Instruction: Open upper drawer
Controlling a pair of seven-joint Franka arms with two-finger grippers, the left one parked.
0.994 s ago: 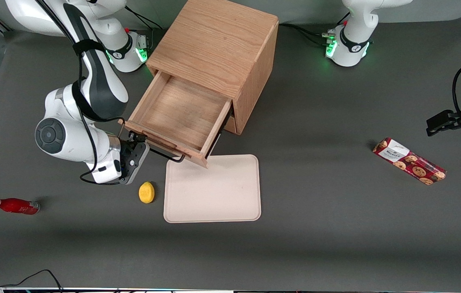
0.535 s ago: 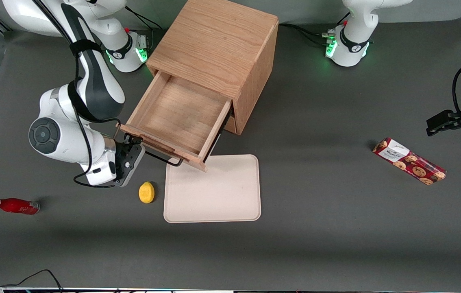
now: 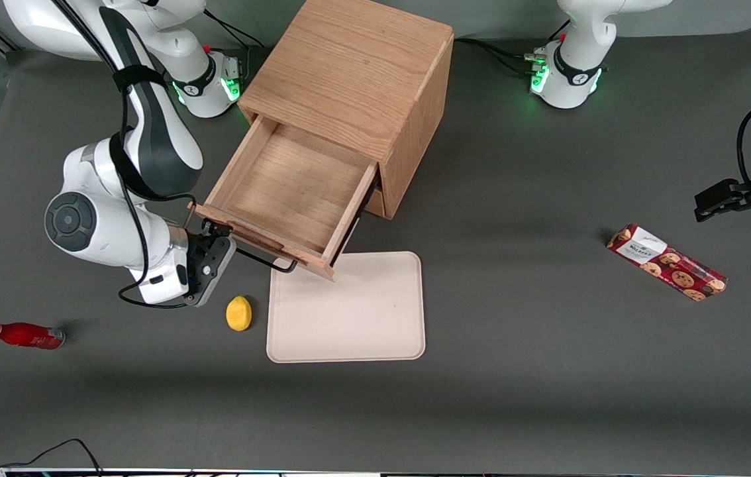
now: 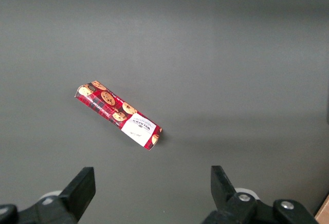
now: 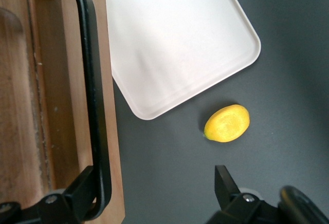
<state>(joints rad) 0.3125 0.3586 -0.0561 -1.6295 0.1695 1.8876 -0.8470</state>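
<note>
My gripper (image 3: 216,240) was at the 10 o'clock end of the black handle (image 3: 263,255), with its fingers spread apart and clamped on nothing. In the wrist view the bar (image 5: 92,95) passed just inside one finger (image 5: 77,201), while the other finger (image 5: 226,190) stood well away over the dark table. The upper drawer (image 3: 289,192) was pulled far out of the oak cabinet (image 3: 349,73) toward about 7 o'clock, and its shallow wooden box showed empty. The handle's long axis ran from 10 to 4 o'clock across the drawer front: a thin, smooth, round metal bar with bent ends, standing off the grained light wood. I judged the opening nearly done, so backing off upward had to keep that near finger from hooking the bar. A matte pale tray (image 3: 349,311) lay at 4 o'clock from me, and a small dimpled lemon (image 3: 238,313) at 5 o'clock.
</note>
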